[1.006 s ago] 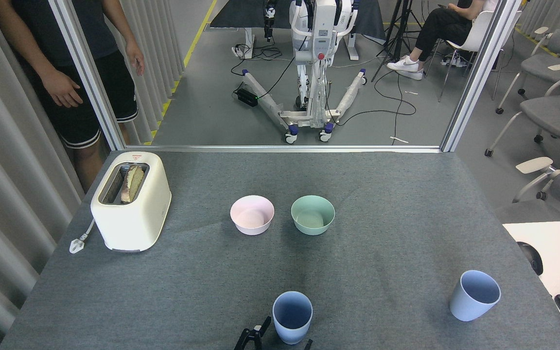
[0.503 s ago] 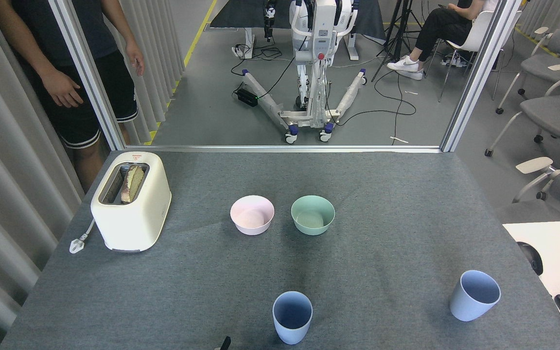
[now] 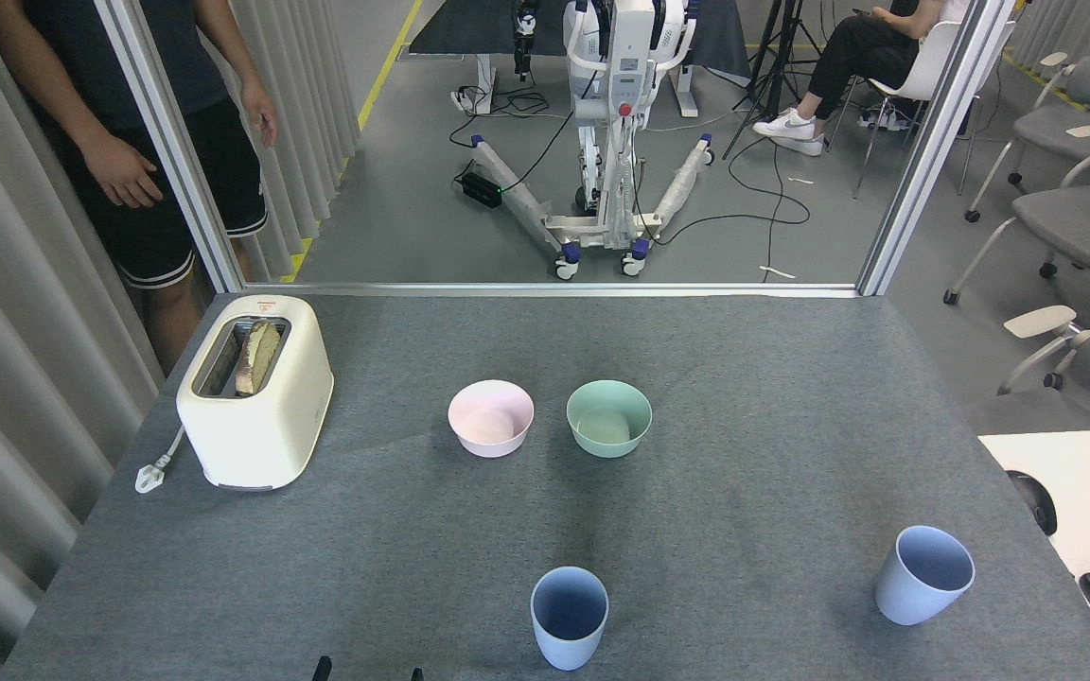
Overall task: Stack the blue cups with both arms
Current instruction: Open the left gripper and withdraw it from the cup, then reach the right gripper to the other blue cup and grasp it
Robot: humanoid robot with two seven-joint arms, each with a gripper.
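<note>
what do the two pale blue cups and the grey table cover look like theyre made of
The two pale blue handleless cups look like matte plastic: even colour, soft shading, no sharp glints. The grey table cover looks like felt or short carpet: a fine speckled, fuzzy texture with no shine. Neither is certain from looks alone.

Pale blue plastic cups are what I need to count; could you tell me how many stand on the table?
2. One pale blue plastic cup stands upright at the near edge, centre; the other near the right edge. None appears hidden.
</note>
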